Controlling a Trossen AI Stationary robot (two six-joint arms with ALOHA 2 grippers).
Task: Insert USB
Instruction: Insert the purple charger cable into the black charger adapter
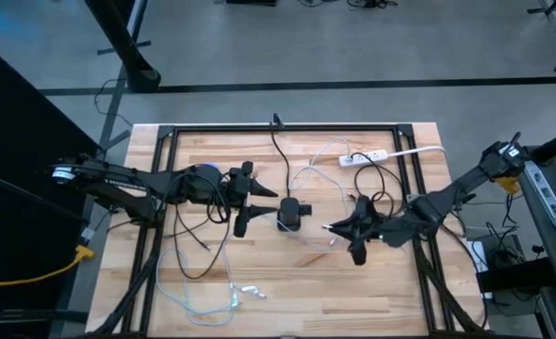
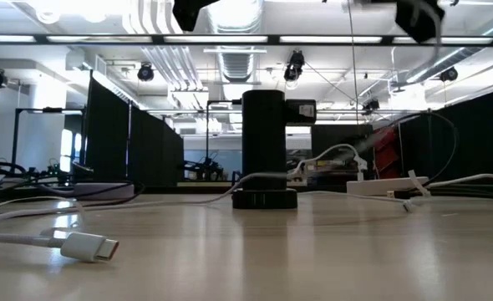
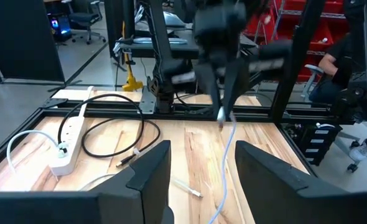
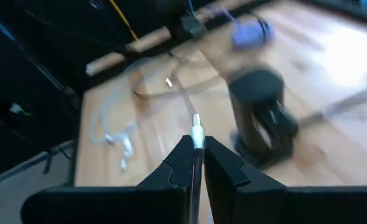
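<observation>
A black upright dock (image 1: 290,214) stands on its base at the middle of the wooden table (image 1: 391,292); it also shows in the low view (image 2: 263,150) and, blurred, in the right wrist view (image 4: 261,118). Right of it, my right gripper (image 1: 333,228) hovers above the table, shut on a thin white USB cable (image 3: 227,162) whose metal plug (image 4: 196,124) juts past the fingertips. My left gripper (image 1: 264,200) hangs in the air just left of the dock, open, with nothing between its fingers (image 3: 149,177). My right gripper pinches the white cable just behind its plug (image 4: 197,144) between its two fingertips, the cable lying along the fingers. The plug sticks out in front, toward the dock and slanting down. The rest of the cable (image 3: 226,155) hangs slack below the gripper toward the table.
A white power strip (image 1: 366,157) with black and white cords lies at the far right. A second white cable with a plug (image 2: 88,247) lies loose at the near left (image 1: 245,292). A black cord (image 1: 280,151) runs from the dock to the far edge. Metal frame rails border the table.
</observation>
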